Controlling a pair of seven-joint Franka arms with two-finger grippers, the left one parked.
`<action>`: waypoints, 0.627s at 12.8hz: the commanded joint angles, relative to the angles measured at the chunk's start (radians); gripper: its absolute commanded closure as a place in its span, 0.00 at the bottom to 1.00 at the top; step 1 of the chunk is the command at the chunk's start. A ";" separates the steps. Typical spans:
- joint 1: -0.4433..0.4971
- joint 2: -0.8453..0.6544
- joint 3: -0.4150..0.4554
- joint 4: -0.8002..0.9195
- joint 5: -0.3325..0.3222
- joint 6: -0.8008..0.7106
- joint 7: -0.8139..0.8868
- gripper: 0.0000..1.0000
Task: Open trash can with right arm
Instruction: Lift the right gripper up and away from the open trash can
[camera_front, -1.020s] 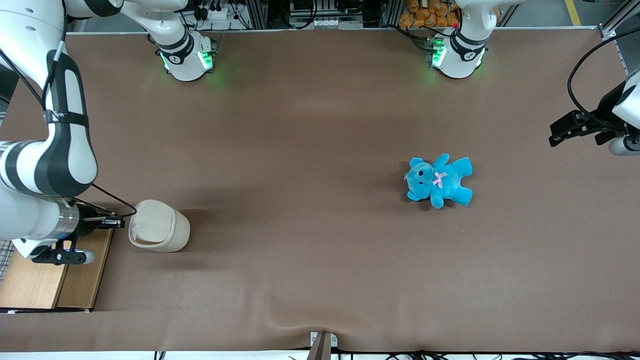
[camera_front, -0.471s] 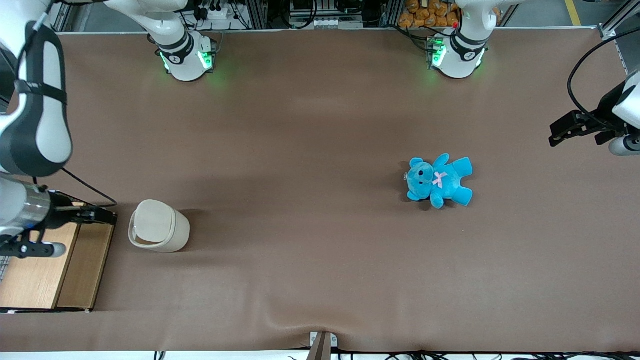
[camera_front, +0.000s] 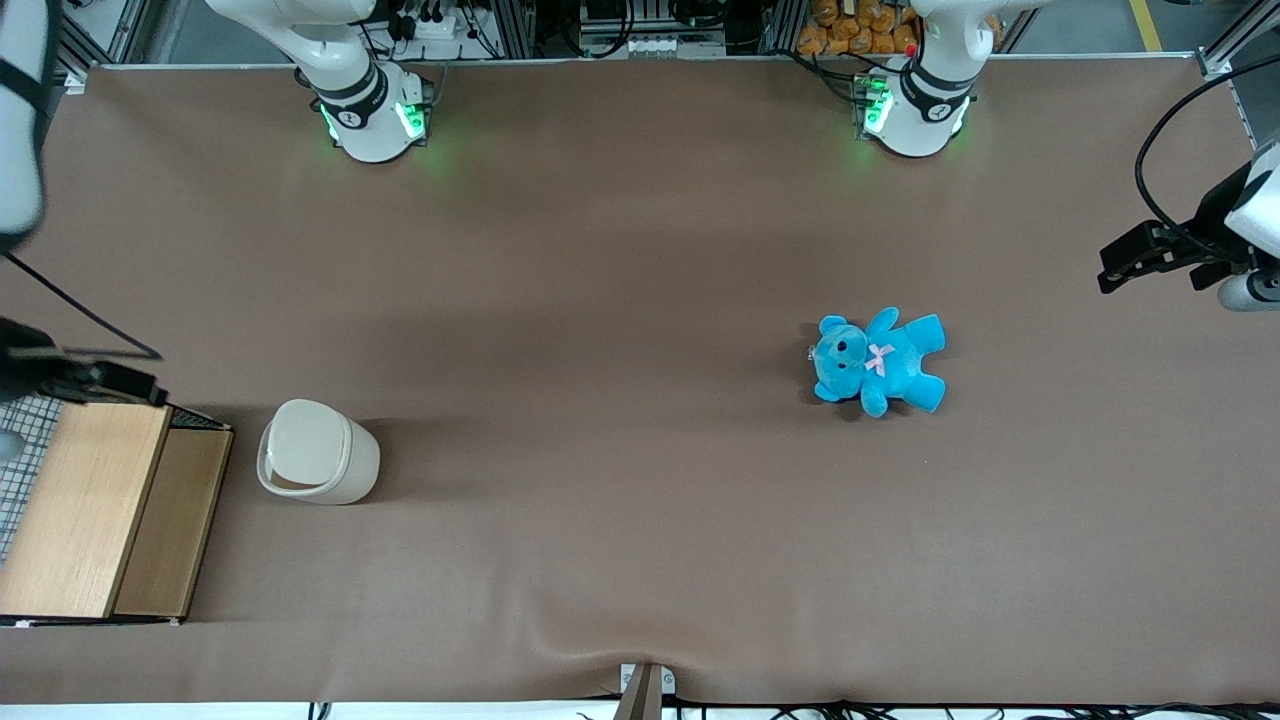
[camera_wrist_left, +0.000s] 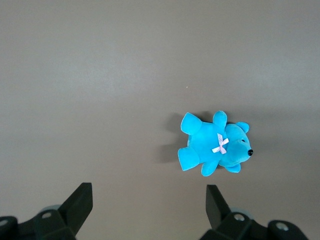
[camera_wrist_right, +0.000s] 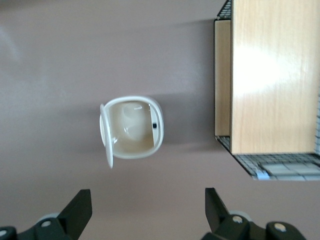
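Overhead, fingers (camera_wrist_right: 145, 212) apart above trash can (camera_wrist_right: 132, 128)

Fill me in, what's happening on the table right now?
The trash can stands with its lid flipped up, so you can see inside it. The right arm's gripper has pulled away; it sits high above the table, clear of the can, with its fingers spread open and holding nothing. A blue teddy bear lies untouched toward the parked arm's end of the table.
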 joint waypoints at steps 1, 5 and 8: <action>-0.008 -0.092 0.000 -0.081 -0.002 -0.005 0.007 0.00; -0.007 -0.204 -0.006 -0.178 -0.012 -0.006 0.005 0.00; -0.004 -0.298 -0.005 -0.272 -0.034 0.001 0.005 0.00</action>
